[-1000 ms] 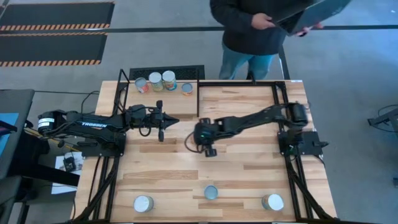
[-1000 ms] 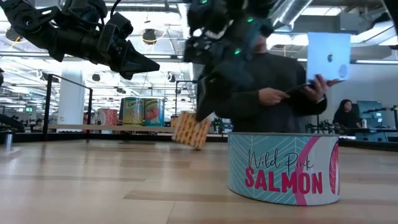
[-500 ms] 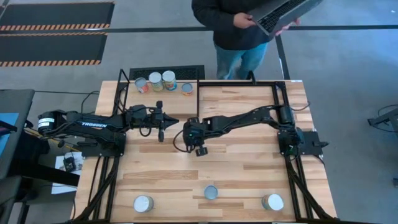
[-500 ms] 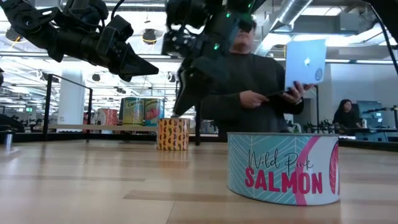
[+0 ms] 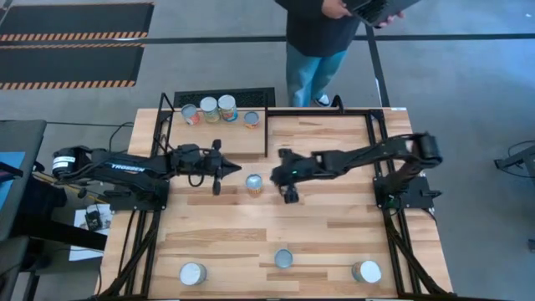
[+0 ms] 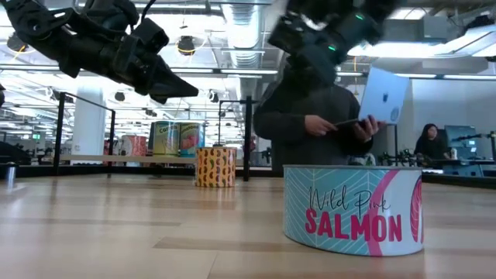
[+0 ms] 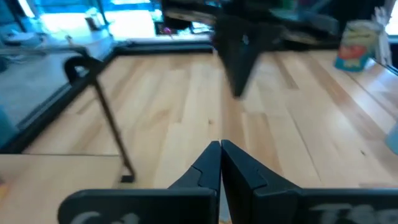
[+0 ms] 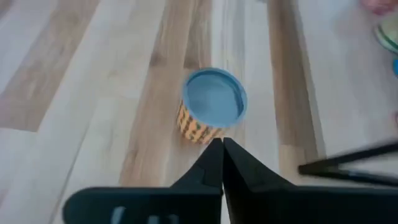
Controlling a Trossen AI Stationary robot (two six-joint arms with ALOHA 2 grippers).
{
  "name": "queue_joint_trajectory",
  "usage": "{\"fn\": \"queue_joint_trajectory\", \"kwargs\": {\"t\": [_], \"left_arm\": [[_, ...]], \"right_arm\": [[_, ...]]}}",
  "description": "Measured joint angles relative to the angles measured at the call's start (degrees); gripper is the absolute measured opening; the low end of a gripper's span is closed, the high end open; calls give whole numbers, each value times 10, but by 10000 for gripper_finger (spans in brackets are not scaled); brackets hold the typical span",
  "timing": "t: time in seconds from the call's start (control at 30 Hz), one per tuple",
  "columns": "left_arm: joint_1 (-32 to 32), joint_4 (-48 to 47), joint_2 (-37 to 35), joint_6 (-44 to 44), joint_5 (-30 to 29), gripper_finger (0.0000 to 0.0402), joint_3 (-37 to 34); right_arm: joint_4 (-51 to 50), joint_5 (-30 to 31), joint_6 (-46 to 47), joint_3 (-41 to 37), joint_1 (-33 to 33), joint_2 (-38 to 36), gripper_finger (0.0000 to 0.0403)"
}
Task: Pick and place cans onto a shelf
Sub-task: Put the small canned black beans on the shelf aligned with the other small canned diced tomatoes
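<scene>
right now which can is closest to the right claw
The orange can standing alone mid-table, just beside the right claw. The others sit on the shelf or along the table's near edge.

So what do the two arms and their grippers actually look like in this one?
Both arms are dark, jointed links with black cables looped at the wrists. The left arm carries white lettering along one link. The left gripper and right gripper each have two black wedge-shaped fingers tapering to points.
</scene>
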Motion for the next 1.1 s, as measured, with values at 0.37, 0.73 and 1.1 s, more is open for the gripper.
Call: {"fn": "queue_joint_trajectory", "kwargs": {"t": [0.37, 0.73, 1.1], "left_arm": [[-75, -66, 127, -4, -24, 9, 87], [-116, -211, 226, 8, -89, 81, 190], [-127, -299, 290, 32, -203, 61, 256]], "right_arm": [[194, -1, 64, -218, -34, -128, 6], [200, 2, 67, -241, -41, -158, 15], [192, 2, 66, -242, -41, -160, 20]]}}
